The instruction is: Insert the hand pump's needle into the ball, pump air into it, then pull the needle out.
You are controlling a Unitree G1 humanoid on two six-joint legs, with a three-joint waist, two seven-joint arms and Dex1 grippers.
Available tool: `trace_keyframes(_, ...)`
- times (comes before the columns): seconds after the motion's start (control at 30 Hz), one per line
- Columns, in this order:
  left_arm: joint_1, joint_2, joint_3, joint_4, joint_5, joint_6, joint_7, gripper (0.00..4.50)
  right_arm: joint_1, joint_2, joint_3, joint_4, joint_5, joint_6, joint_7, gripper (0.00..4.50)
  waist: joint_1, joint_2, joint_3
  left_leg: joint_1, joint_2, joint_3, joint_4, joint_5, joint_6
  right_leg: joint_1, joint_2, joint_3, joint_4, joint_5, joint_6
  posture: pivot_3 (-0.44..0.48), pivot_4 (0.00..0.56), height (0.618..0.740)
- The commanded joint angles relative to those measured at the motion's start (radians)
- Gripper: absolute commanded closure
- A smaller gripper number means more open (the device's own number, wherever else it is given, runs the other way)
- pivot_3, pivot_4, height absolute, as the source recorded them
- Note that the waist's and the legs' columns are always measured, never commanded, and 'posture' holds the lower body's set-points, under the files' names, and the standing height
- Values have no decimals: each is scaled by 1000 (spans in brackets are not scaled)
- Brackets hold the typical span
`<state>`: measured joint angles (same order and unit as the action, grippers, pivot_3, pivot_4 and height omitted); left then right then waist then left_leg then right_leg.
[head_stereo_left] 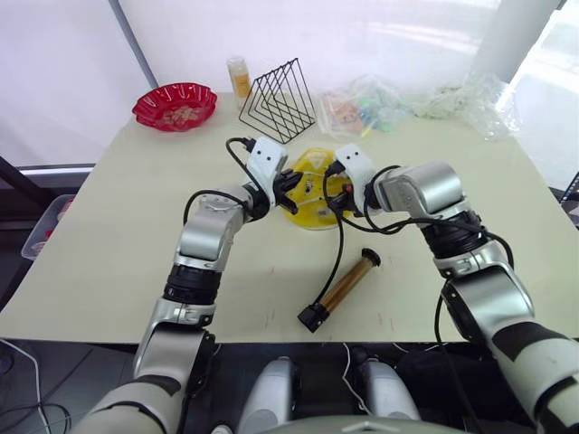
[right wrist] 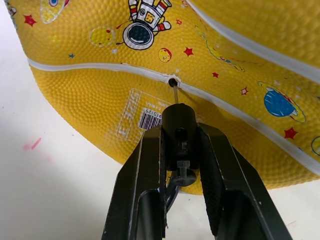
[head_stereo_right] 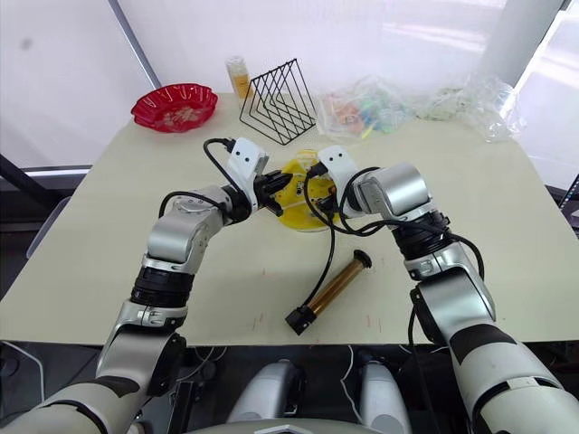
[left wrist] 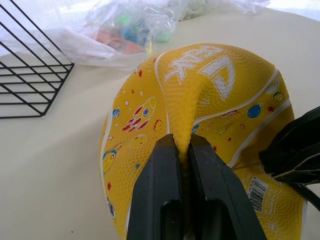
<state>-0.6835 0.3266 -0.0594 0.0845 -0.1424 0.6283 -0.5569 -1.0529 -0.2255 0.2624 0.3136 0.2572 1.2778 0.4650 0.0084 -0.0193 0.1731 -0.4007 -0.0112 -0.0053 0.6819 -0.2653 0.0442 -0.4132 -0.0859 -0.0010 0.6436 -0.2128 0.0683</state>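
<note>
Pale and matt, the surface [head_stereo_left: 118, 235] carries everything under bright window light. At its middle the right pincer [right wrist: 179, 131] is pressed onto the black fitting of the needle [right wrist: 174, 93], whose thin silver pin reaches the valve hole on a white seam of the ball [right wrist: 100, 95], its tip apparently just entering. Opposite, the left pincer [left wrist: 182, 150] pinches a raised fold of the same yellow rubber, which shows how slack and underfilled the skin is.

I judge the ball soft and light, likely to buckle or slide away from a push, so the pinch on the fold is a sensible anchor, and the pebbled rubber should give good grip. The pin looks slender enough to bend under side load; holding it by the fitting, close behind the pin and in line with the hole, seems right.

From the fitting the black hose runs back toward the robot to the hand pump [head_stereo_left: 342, 288], a rigid brass cylinder lying free on the surface, well apart from the ball. Farther off stand a black wire rack [head_stereo_left: 279, 101] and a red bowl [head_stereo_left: 174, 105].
</note>
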Motion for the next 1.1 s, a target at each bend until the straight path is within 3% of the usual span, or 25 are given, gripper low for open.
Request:
trace_keyframes(0.03, 18, -18, -23, -12, -17, 26, -10, 4487, -23, 26, 0, 54, -29, -16, -22, 4096, -2, 0, 0, 0, 0, 0, 0, 0, 0, 0, 0, 0, 0, 0, 0, 0, 150, 737)
trace_keyframes(0.47, 60, -62, -25, -54, -77, 140, -52, 4487, -69, 111, 1, 144, -57, -61, -18, 4096, -23, 1, -1, 2, 1, -1, -1, 0, 0, 1, 0, -1, 0, 0, 0, 0, 150, 737)
trace_keyframes(0.87, 65, -66, -25, -54, -78, 145, -53, 4487, -81, 137, -3, 185, -85, -85, -8, 4096, -26, 4, -4, 3, 2, -1, -3, 0, 0, 1, 0, -1, -1, 0, 0, 0, 150, 737)
trace_keyframes(1.1, 74, -80, -18, -58, -81, 163, -50, 4487, -114, 199, 102, 321, -164, -192, 35, 4096, -45, 5, -16, 6, 2, -1, -5, 0, 0, 1, 0, 0, -1, 0, -1, 0, 150, 737)
